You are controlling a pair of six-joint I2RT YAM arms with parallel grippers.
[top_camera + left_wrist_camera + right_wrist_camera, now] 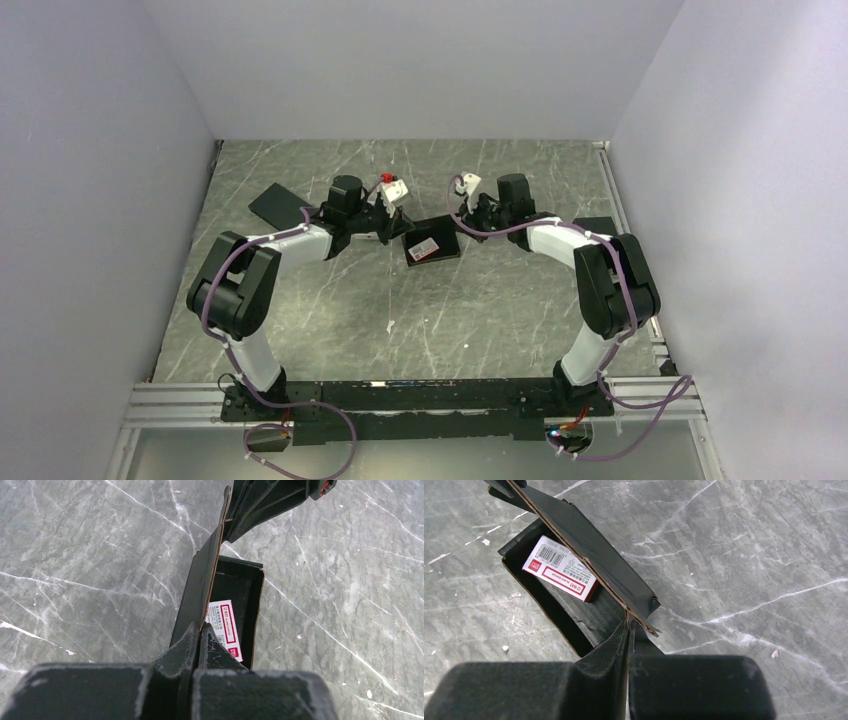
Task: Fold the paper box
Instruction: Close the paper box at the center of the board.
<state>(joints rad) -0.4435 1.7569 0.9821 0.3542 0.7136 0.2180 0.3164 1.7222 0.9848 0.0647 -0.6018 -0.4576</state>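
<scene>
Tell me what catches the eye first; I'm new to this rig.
At mid-table the paper box stands open, its raised flap pinched at opposite ends by the left gripper and right gripper. Inside lies a red-and-white carton with a barcode. A black slab lies far left.

Left white-and-black arm (240, 285) is reaching forward with elbow bent outward, wrist sitting low just left of the matte black cardboard box (432, 247). Its left gripper (200, 630) is pinching the near end of the box's raised panel, jaws pressed together on the card edge. Right white-and-black arm (612, 280) is mirroring this pose just right of the box. The right gripper (628, 624) is pinching the panel's opposite end, jaws likewise clamped.
</scene>
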